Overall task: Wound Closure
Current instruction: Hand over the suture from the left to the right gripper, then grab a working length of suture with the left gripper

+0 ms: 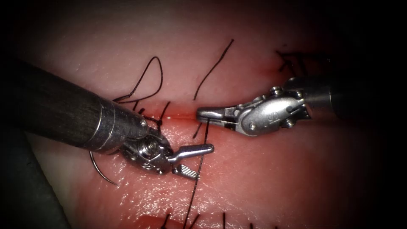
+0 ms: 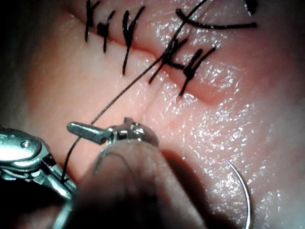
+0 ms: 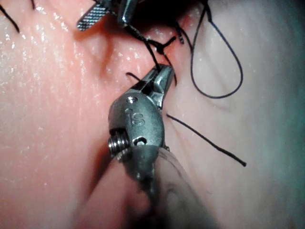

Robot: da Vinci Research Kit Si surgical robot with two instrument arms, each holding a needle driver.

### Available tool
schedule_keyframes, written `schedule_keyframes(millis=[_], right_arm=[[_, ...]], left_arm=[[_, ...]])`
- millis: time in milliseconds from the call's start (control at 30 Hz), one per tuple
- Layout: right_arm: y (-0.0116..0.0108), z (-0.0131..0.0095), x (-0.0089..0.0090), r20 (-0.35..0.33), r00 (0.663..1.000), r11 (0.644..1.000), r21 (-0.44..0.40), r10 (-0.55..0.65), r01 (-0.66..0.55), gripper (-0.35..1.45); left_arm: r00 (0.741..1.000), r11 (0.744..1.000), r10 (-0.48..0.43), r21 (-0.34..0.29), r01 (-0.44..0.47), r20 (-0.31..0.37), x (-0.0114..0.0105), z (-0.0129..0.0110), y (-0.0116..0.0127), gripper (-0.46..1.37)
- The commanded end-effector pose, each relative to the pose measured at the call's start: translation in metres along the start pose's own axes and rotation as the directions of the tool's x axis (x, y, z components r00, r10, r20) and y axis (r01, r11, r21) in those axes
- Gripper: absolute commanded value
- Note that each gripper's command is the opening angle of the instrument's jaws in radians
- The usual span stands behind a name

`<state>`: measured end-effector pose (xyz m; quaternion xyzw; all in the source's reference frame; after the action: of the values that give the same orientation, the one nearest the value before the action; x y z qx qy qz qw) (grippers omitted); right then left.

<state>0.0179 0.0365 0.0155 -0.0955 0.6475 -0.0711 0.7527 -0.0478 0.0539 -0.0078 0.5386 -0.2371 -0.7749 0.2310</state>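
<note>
The tissue (image 1: pixel 263 178) is lying under both tools, its cut (image 1: pixel 178 118) running across the endoscope view, with knotted stitches (image 2: pixel 188 71) already sitting along it. The left tool (image 1: pixel 198 160) is hovering just below the cut with its 2 jaws spread and holding nothing. The right tool (image 1: pixel 207 114) is resting at the cut line with its jaws pressed together, pinching the thread (image 1: pixel 199 169), which is trailing down across the tissue. The needle (image 1: pixel 101 171) is lying free on the tissue beside the left shaft, not in the tissue and held by neither tool. By my judgement, thread handling near a knot is the step in hand; the next move calls for the empty left jaws taking a firm hold without snagging the loose loop (image 1: pixel 148 78).
</note>
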Motion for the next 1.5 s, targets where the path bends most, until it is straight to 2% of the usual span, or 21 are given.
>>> schedule_keyframes(millis=[33, 300, 700, 1000, 1333, 1500], right_arm=[[0.0000, 0.0000, -0.0002, 0.006, 1.000, 1.000, -0.005, 0.007, -0.007, -0.35], [0.0006, -0.0001, -0.0012, 0.017, 1.000, 1.000, -0.014, 0.025, -0.024, -0.35], [0.0008, 0.0000, -0.0013, 0.026, 0.999, 0.999, -0.021, 0.031, -0.031, -0.35], [0.0008, 0.0000, -0.0013, 0.026, 0.999, 0.999, -0.021, 0.031, -0.031, -0.35], [0.0007, 0.0000, -0.0013, 0.025, 0.999, 0.999, -0.021, 0.031, -0.030, -0.35], [0.0007, 0.0000, -0.0013, 0.025, 0.999, 0.999, -0.021, 0.030, -0.030, -0.35]], left_arm=[[1.000, 1.000, 0.005, 0.005, -0.005, 0.002, 0.0002, 0.0001, 0.0004, 0.81], [1.000, 1.000, 0.022, 0.005, -0.022, -0.001, 0.0019, -0.0007, 0.0021, 0.80], [0.999, 0.999, 0.041, -0.015, -0.041, 0.001, 0.0068, -0.0011, 0.0036, 0.72], [0.998, 0.997, 0.063, -0.051, -0.063, -0.007, 0.0081, -0.0025, 0.0057, 0.65], [0.998, 0.996, 0.060, -0.060, -0.061, -0.011, 0.0094, -0.0033, 0.0065, 0.62], [0.998, 0.996, 0.063, -0.061, -0.064, -0.017, 0.0107, -0.0044, 0.0066, 0.53]])
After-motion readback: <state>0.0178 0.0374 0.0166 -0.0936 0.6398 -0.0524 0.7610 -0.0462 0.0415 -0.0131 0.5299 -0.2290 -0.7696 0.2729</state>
